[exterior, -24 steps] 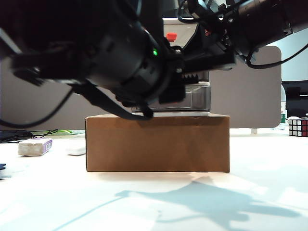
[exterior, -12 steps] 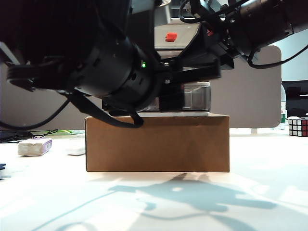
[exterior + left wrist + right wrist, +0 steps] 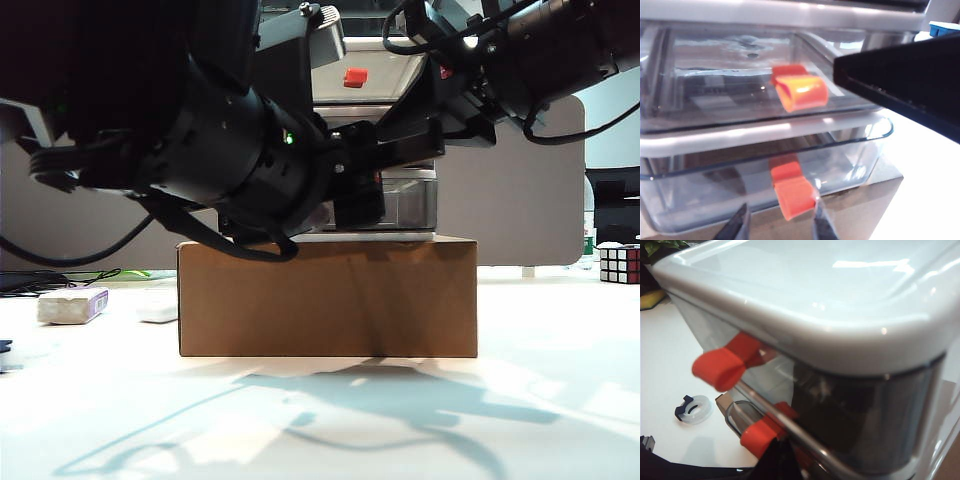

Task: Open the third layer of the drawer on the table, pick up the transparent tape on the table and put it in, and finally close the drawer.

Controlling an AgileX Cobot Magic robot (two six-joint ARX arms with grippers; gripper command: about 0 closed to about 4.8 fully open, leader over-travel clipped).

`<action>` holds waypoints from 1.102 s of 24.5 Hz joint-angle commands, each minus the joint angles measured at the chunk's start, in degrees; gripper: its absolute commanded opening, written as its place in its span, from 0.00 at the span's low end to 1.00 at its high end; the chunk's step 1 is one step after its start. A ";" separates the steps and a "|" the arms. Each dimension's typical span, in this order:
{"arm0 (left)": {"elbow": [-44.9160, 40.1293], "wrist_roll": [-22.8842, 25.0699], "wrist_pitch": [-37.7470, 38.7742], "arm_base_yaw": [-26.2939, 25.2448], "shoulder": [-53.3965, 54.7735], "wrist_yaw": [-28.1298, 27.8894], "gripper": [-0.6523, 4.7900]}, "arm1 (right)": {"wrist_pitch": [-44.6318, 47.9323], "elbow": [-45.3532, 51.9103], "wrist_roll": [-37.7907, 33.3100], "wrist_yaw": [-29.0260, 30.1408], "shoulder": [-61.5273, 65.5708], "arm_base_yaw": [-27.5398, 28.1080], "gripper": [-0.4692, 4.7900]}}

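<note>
The third layer (image 3: 700,197) is the lowest tier of the drawer (image 3: 400,200), and its front stands a little forward of the tier above. Its red handle (image 3: 792,197) sits between the fingertips (image 3: 737,226) of my left gripper (image 3: 779,225). The fingers are apart, one on each side of the handle. One is right against the handle's edge, the other stands clear of it.

The tape (image 3: 694,409) lies flat on the desk (image 3: 520,400), down beside the drawer, well apart from both grippers.

The drawer stands on a cardboard box (image 3: 330,300).

My right gripper (image 3: 410,150) reaches in at the drawer's front, level with the upper tiers. Its fingers are together.

To one side of the drawer a white-and-purple block (image 3: 72,305) and a white oblong (image 3: 157,308) lie on the desk, and a puzzle cube (image 3: 619,264) sits far off on the other side.
</note>
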State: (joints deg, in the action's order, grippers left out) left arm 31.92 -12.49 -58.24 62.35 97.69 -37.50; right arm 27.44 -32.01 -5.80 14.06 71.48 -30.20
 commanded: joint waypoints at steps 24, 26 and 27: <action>5.46 0.02 1.20 -0.48 3.80 -2.45 0.21 | 0.66 -0.37 -0.22 1.33 -0.28 0.02 0.08; 5.46 -0.15 1.44 -1.25 3.98 -1.92 0.21 | 0.68 -0.37 -0.22 1.33 -0.26 0.02 0.08; 5.46 -0.17 1.42 -1.27 4.11 -1.97 0.21 | 0.66 -0.37 -0.22 1.33 -0.28 0.02 0.08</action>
State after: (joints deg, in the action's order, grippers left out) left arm 37.15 -12.51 -56.71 61.32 101.62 -39.00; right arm 27.49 -32.01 -5.82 15.05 71.46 -30.15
